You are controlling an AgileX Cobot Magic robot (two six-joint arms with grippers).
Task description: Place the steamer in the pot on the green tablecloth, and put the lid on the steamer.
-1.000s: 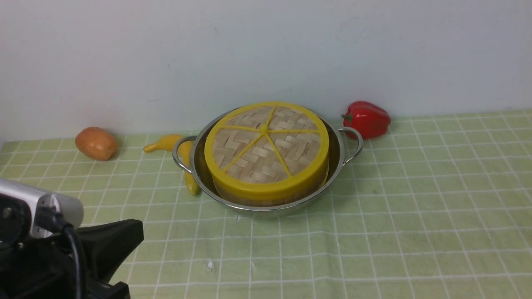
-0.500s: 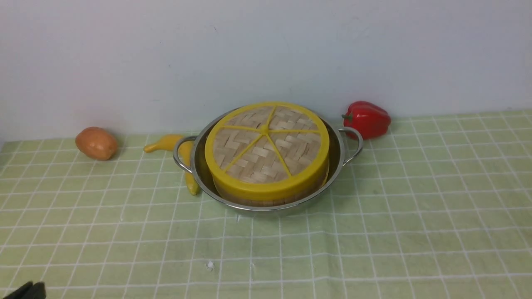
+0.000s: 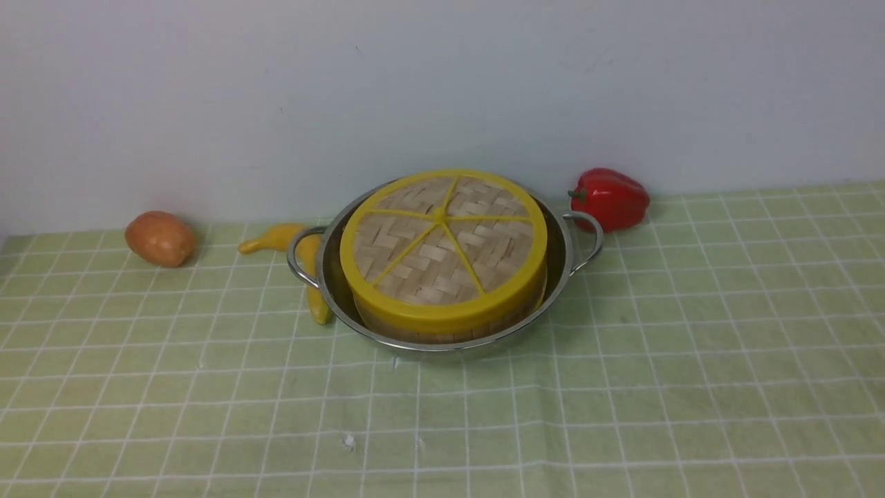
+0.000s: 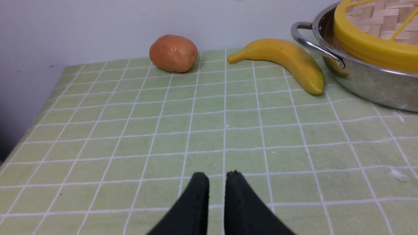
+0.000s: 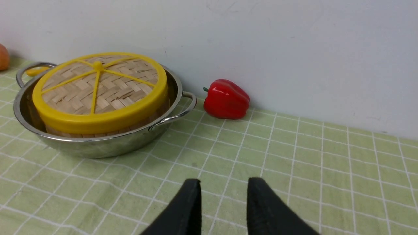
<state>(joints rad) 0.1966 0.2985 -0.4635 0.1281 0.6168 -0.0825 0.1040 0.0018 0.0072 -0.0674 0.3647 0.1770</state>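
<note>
The shiny pot (image 3: 565,243) stands on the green tablecloth (image 3: 691,380) near the back wall. The steamer (image 3: 442,337) sits inside it; only a strip of its bamboo wall shows under the lid (image 3: 442,242), which lies flat on top. Neither arm shows in the front view. My left gripper (image 4: 217,178) hovers over bare cloth, well clear of the pot (image 4: 375,88) and lid (image 4: 375,49), its jaws nearly together and empty. My right gripper (image 5: 223,184) is open and empty over bare cloth, back from the pot (image 5: 98,148), steamer (image 5: 107,130) and lid (image 5: 98,88).
A yellow banana (image 3: 290,238) lies against the pot's left handle. An orange-brown potato (image 3: 160,238) sits at the far left by the wall. A red bell pepper (image 3: 610,198) sits just right of the pot's right handle. The white wall runs close behind them.
My left arm, at the lower left of the front view a second ago, has drawn back out of that view. The pot, steamer and lid have not moved.
</note>
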